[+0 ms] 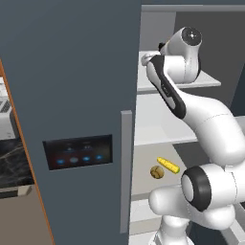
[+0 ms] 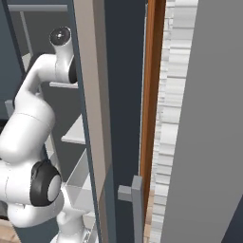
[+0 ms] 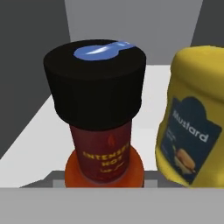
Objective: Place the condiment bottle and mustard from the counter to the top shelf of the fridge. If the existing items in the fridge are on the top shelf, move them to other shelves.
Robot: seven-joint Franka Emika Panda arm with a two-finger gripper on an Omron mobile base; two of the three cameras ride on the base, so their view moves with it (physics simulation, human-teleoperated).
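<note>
Flat, even rendered light, no glare. Fridge [image 1: 72, 72] interior pale, dim toward back. Soft shadow under condiment bottle [image 3: 98, 118] cap. Mild softness throughout; close hand view slightly blurred.

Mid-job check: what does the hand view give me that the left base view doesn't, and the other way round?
Hand view alone: the condiment bottle, black-capped and upright on a pale grey shelf, with the mustard close beside it; whether they touch is unclear.

Left base view alone: the fridge door with its touch panel and handle, the arm reaching onto the top shelf, and lower down a small yellow item next to a brown ball.

Shared: the pale grey fridge interior.
</note>
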